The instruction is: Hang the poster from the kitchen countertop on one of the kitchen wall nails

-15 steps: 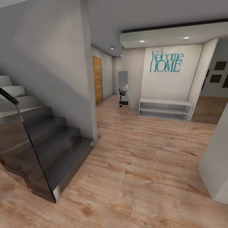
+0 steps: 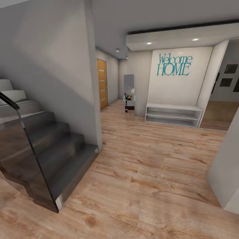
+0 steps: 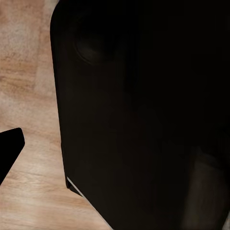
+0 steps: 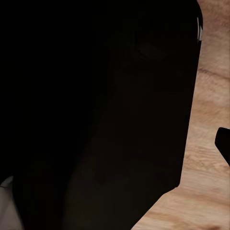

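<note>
Honestly, gripper states unreadable: both wrist views show mostly dark robot body over wood floor [image 3: 28, 96], a dark tip at 1 edge of each, grasp cannot be told. Head view: hallway, dark stairs [image 2: 43, 146], white bench [image 2: 173, 114], "Welcome HOME" sign [image 2: 174, 64]. Poster, countertop not in sight. Judgement: task barely begun; reach kitchen, pick, hang all left.

The head view is evenly lit and fairly bright. Two recessed ceiling spots [image 2: 149, 43] glow under the soffit, washing the white wall with the teal lettering [image 2: 174, 64]. The staircase [image 2: 49, 156] sits in soft shade, its dark glossy side catching a dull sheen. The wooden floor [image 2: 149, 172] looks slightly soft and smeared. Straight lines bow towards the edges. Both wrist views are mostly near-black, dim and without detail, beside strips of warm, blurred floor.
</note>
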